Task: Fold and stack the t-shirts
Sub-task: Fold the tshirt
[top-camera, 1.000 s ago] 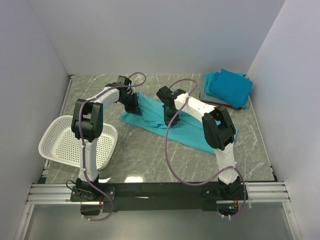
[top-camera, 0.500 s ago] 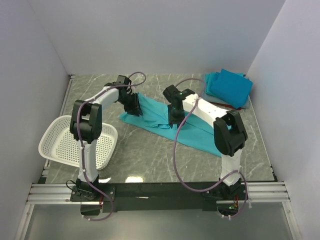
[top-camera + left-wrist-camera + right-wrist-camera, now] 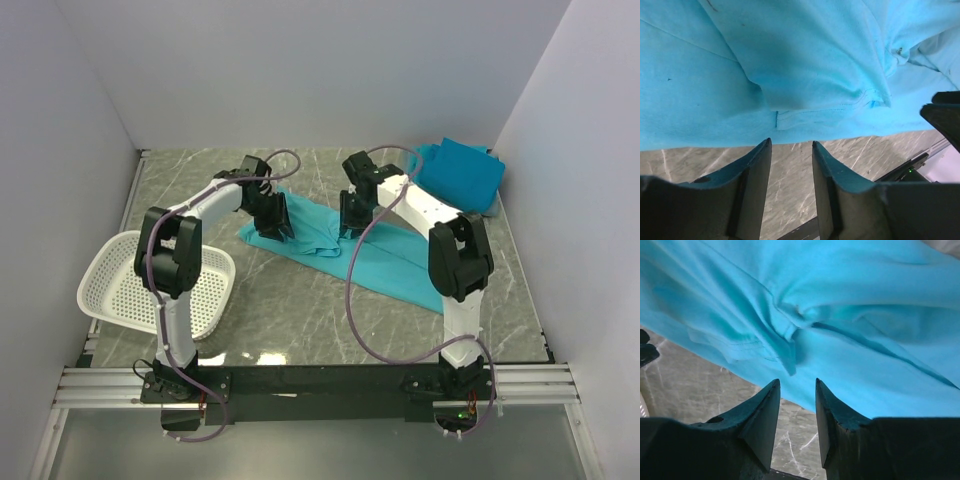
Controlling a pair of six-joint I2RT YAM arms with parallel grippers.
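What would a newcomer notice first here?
The bright teal t-shirt lies rumpled across the middle of the marble-patterned table. The left gripper and right gripper are both over it, jaws open and holding nothing. Next come the stack of folded t-shirts in the far right corner and the white perforated basket at the near left.

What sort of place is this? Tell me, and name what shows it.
Probably a robot test cell, not a home laundry: plain white walls box in a marble-patterned table, a left arm and right arm are bolted to a metal rail at its near edge, and a teal t-shirt lies between them.
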